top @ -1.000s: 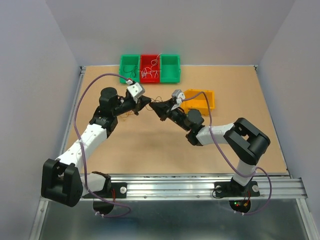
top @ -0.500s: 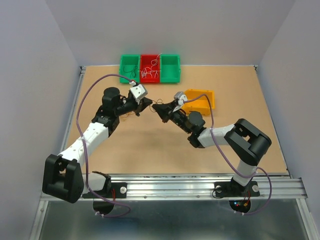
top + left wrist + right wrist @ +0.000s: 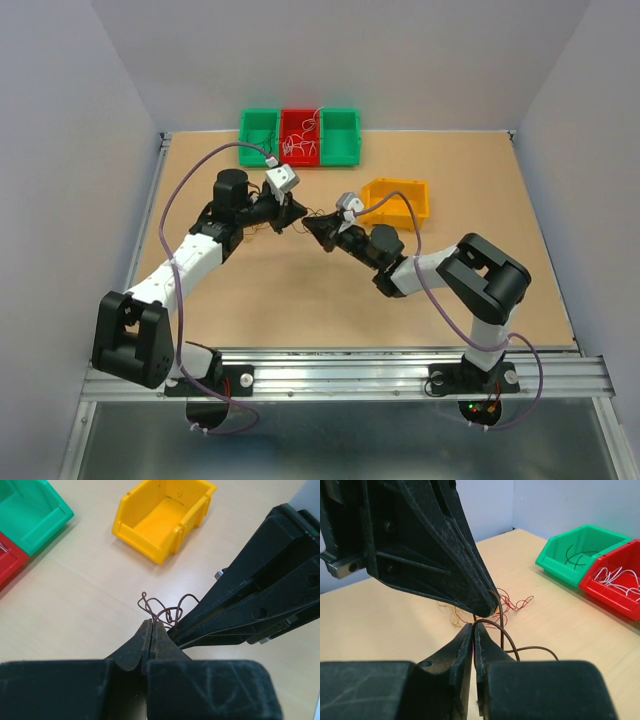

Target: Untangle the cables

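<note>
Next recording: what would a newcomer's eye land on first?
The left pincer and right pincer meet tip to tip at centre, both shut on one brown wire. Next come the bright bins: a yellow bin right of them, and a red bin holding white wires at the far edge.

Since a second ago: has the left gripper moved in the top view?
Yes, slightly. The left gripper has shifted right, toward the yellow bin and the right gripper; its wrist camera now sits below the left edge of the red bin.
</note>
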Robot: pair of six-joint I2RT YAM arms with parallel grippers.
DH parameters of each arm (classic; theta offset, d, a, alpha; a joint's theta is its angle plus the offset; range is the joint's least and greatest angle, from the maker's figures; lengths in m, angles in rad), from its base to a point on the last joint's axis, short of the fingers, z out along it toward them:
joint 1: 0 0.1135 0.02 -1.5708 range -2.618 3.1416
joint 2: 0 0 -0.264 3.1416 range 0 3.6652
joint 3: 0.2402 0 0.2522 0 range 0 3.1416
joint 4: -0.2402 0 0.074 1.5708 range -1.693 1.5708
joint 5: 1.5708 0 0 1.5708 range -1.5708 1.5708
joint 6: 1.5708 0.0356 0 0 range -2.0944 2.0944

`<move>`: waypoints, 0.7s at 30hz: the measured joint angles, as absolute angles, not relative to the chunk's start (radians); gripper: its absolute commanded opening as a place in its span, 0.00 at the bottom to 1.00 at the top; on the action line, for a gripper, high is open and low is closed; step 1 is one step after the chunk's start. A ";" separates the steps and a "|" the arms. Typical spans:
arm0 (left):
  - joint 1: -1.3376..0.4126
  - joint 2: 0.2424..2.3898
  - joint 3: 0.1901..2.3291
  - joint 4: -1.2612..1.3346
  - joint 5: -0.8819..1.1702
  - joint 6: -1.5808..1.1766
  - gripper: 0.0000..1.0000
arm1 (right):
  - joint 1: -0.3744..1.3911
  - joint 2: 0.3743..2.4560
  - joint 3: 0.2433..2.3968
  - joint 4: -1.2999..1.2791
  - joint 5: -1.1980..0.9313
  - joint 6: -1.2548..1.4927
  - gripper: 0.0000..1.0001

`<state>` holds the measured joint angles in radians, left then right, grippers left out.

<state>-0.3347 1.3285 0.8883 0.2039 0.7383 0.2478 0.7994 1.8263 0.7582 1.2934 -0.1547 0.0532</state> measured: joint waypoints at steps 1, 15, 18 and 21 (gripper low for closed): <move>-0.335 1.328 0.892 0.196 0.743 0.244 0.04 | 0.799 1.832 0.758 1.293 -0.155 0.048 0.11; -0.335 1.380 0.938 0.133 0.788 0.211 0.04 | 0.799 1.859 0.759 1.293 -0.156 0.015 0.21; -0.334 1.392 0.947 0.127 0.794 0.208 0.04 | 0.799 1.859 0.759 1.293 -0.156 0.007 0.27; -0.334 1.394 0.951 0.121 0.801 0.207 0.04 | 0.799 1.860 0.759 1.293 -0.154 -0.001 0.27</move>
